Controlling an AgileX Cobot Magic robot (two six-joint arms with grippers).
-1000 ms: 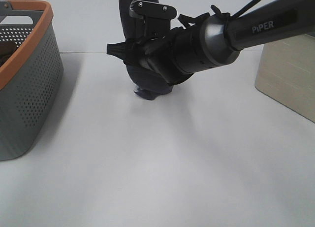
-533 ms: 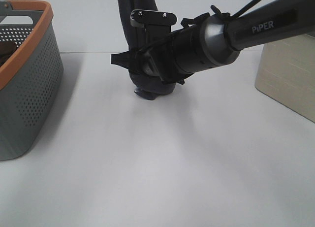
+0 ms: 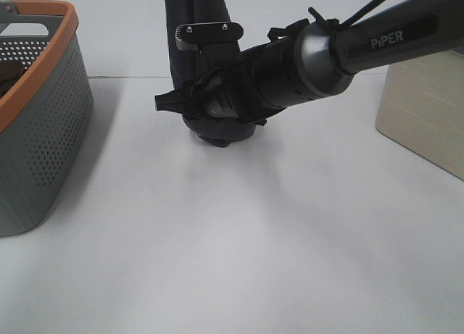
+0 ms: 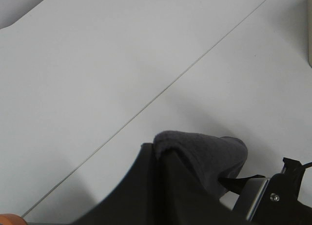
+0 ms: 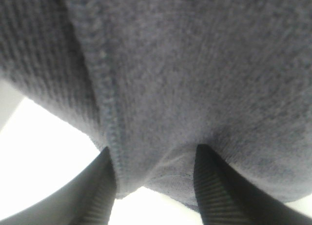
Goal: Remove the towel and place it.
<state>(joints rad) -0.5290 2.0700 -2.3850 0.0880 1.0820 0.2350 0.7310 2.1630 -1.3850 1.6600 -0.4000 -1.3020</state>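
Note:
The dark towel [image 3: 190, 48] hangs in a bunched column from above the exterior view's top edge, and its lower end [image 3: 217, 135] touches the white table. In the left wrist view my left gripper [image 4: 158, 154] is shut on the towel's [image 4: 209, 152] upper end. My right gripper [image 3: 204, 102] reaches in from the right across the middle. Its two fingers straddle the towel's lower half. The right wrist view shows the towel [image 5: 170, 78] filling the frame, pinched between both ribbed fingers [image 5: 105, 186].
A grey perforated basket [image 3: 51, 95] with an orange rim stands at the left edge. A beige box [image 3: 424, 109] sits at the right. The white table [image 3: 232, 247] has a seam running behind the towel.
The right gripper has shifted a little down with the towel between its fingers. The towel column leans further left, its foot still on the table.

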